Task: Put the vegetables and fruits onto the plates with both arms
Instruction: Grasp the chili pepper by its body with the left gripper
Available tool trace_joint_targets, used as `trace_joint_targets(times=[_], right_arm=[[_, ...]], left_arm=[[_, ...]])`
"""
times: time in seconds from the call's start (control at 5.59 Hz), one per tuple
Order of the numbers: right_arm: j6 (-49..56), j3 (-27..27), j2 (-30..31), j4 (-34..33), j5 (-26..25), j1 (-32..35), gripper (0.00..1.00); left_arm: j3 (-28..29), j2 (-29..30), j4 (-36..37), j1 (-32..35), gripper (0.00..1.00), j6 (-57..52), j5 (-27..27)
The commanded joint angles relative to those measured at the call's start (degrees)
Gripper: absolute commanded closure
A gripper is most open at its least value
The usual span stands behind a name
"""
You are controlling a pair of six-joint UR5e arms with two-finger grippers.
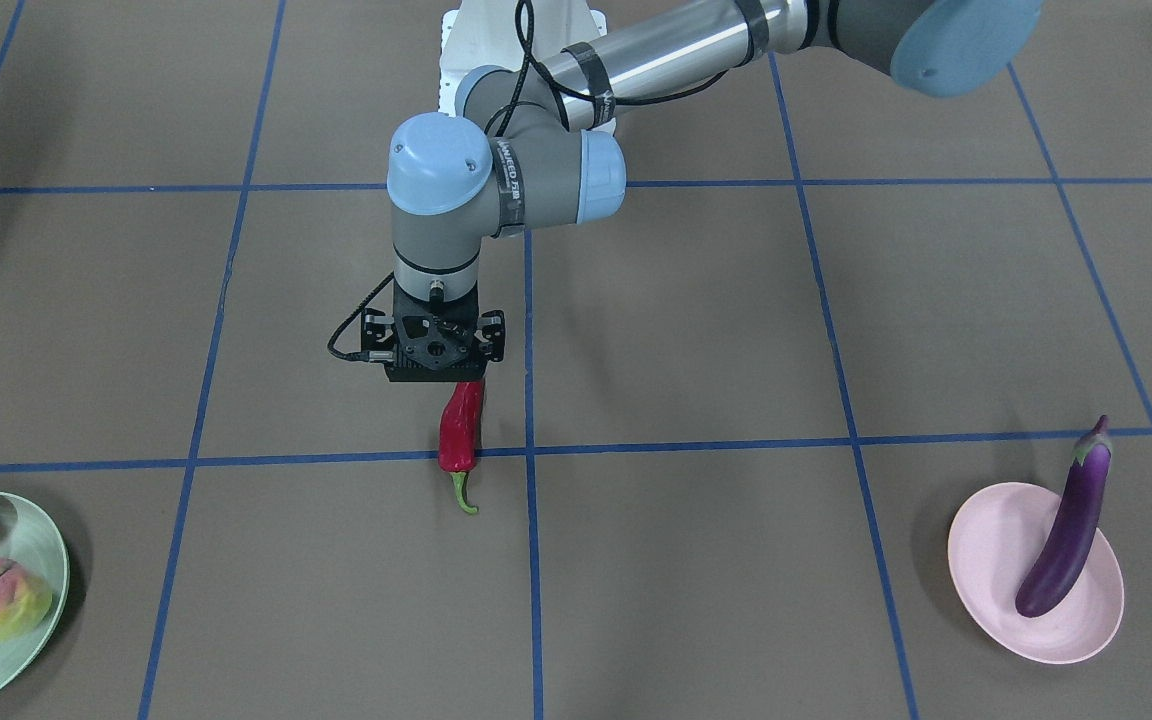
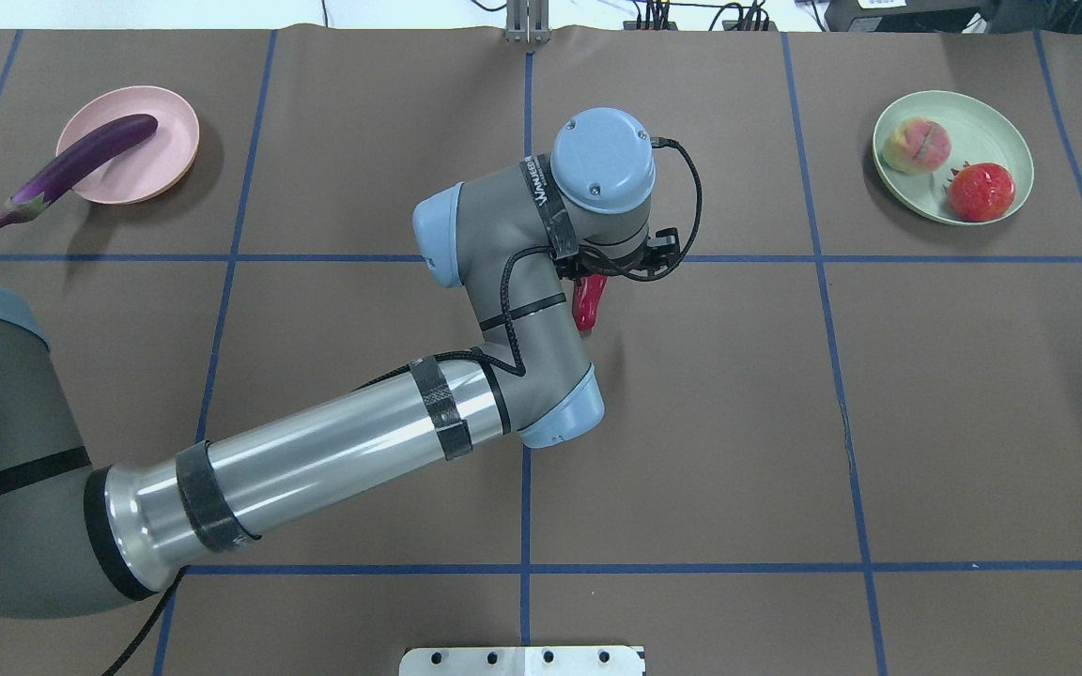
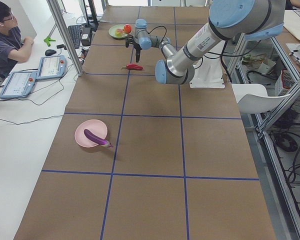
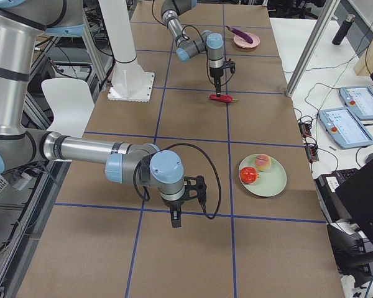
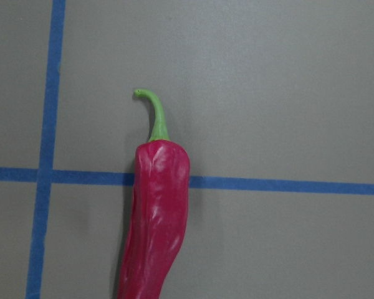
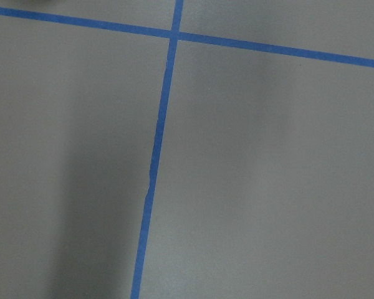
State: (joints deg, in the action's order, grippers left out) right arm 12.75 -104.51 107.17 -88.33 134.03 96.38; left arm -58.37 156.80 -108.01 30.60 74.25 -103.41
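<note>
Red chili [image 1: 461, 430], purple eggplant [image 1: 1066, 540], pink plate [image 1: 986, 540], mint plate [image 1: 33, 537], blue grid [image 1: 686, 447]

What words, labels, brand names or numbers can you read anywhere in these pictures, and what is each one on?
"WAN...": white print on the black strap around the wrist of the left arm. Only the first letters are fairly sure, and the rest is too blurred to read.
Tablet screens on the side desk: whatever they show is too small to read.
No other readable text shows in any view.
</note>
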Motion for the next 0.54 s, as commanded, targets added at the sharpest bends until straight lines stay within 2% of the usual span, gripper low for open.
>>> trace_joint_targets(times=[0.0,0.36], right_arm=[[0.0,0.0,0.0,0.0,0.0,-0.1,0.0],[0.0,0.0,0.0,0.0,0.0,-0.1,0.0]], left_arm=[[3.9,0.1,-1.7,-0.2,0.09,-0.2,2.0],[4.5,-0.1,-1.7,-1.9,0.14,-0.3,2.0]])
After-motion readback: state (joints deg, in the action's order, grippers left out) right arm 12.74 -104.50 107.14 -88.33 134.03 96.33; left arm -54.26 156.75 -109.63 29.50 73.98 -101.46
